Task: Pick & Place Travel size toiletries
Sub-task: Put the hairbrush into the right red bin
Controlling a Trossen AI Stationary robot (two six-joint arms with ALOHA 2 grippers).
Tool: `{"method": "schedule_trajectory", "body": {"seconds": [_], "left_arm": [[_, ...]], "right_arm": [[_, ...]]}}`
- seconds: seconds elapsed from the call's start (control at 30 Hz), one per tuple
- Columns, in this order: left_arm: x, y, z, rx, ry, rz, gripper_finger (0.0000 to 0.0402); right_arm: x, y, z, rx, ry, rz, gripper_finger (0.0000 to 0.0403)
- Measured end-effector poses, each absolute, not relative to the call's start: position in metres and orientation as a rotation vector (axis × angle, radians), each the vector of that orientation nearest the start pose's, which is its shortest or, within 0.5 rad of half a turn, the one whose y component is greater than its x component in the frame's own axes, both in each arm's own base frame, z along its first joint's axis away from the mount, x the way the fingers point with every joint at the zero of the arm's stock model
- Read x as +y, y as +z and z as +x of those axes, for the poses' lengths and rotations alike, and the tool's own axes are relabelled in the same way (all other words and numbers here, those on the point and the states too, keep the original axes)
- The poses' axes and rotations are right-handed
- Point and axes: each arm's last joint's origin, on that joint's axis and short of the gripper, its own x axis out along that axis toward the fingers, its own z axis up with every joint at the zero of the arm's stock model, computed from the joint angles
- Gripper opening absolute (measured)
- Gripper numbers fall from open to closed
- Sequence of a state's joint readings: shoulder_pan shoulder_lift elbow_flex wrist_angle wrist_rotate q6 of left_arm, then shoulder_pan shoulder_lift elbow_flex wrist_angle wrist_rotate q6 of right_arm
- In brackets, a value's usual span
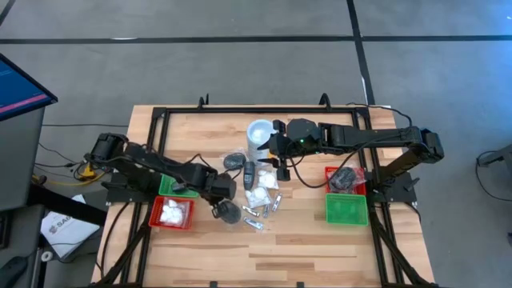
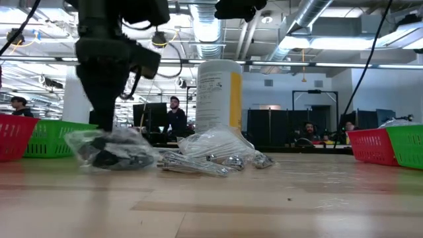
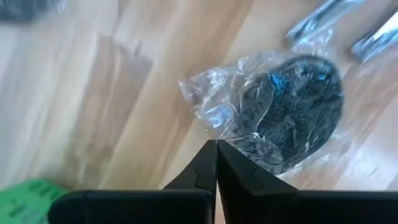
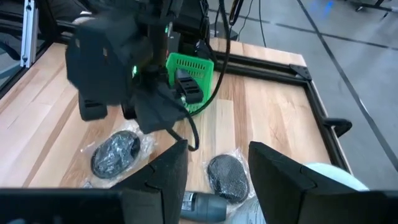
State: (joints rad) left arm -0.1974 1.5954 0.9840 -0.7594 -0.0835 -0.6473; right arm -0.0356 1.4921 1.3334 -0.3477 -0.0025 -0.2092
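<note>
Left gripper (image 3: pixel 216 144): jaws fully closed, tips pinching the crinkled clear wrap of a round black pot (image 3: pixel 292 106) being carried just over the wooden table (image 1: pixel 320 248). Right gripper (image 4: pixel 217 162): jaws moderately apart, empty, above another wrapped pot (image 4: pixel 227 176) beside the white canister (image 1: pixel 258 134).

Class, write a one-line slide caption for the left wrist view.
Left tool shut on the clear wrapper of a black round pot being carried just over the wooden table.

Table (image 1: pixel 320 248): pale wood planks, smooth, satin sheen. Black round pot (image 3: pixel 292 109): matt, rough-textured, wrapped in clear glossy crinkled plastic. Nail clippers (image 2: pixel 198 163): silvery, shiny. Trays (image 1: pixel 346 210): red/green plastic mesh. Left gripper (image 3: pixel 216 163) fingers: matt black plastic.
</note>
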Motion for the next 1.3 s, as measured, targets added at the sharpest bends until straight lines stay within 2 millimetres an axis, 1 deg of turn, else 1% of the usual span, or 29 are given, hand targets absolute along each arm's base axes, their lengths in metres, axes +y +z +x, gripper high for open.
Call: {"method": "schedule_trajectory", "body": {"seconds": [0.17, 0.37, 0.53, 0.73, 0.9, 1.03, 1.13, 1.17, 1.3], "left_arm": [[-0.05, 0.208, 0.272, 1.211, 0.345, -0.331, 0.0], [-0.046, 0.241, 0.26, 1.065, 0.344, -0.313, 0.0], [-0.043, 0.261, 0.255, 0.97, 0.336, -0.274, 0.0], [-0.045, 0.272, 0.264, 0.925, 0.29, -0.214, 0.0], [-0.044, 0.281, 0.267, 0.891, 0.298, -0.162, 0.0], [-0.044, 0.284, 0.269, 0.867, 0.282, -0.12, 0.0], [-0.043, 0.285, 0.27, 0.853, 0.287, -0.094, 0.0], [-0.043, 0.285, 0.27, 0.85, 0.29, -0.08, 0.0], [-0.042, 0.286, 0.271, 0.835, 0.306, -0.063, 0.0]], "right_arm": [[-0.012, 0.337, 0.333, 0.545, 0.016, -0.162, 0.0159], [-0.012, 0.333, 0.331, 0.594, 0.012, -0.133, 0.0159], [-0.011, 0.332, 0.331, 0.602, 0.004, -0.101, 0.0159], [-0.012, 0.311, 0.348, 0.648, 0.007, -0.094, 0.0159], [-0.012, 0.287, 0.363, 0.704, 0.012, -0.097, 0.0159], [-0.012, 0.283, 0.372, 0.677, 0.011, -0.098, 0.0159], [-0.012, 0.277, 0.373, 0.693, 0.013, -0.098, 0.0159], [-0.011, 0.277, 0.376, 0.677, 0.015, -0.099, 0.0159], [-0.008, 0.276, 0.379, 0.66, 0.025, -0.101, 0.0159]]}}
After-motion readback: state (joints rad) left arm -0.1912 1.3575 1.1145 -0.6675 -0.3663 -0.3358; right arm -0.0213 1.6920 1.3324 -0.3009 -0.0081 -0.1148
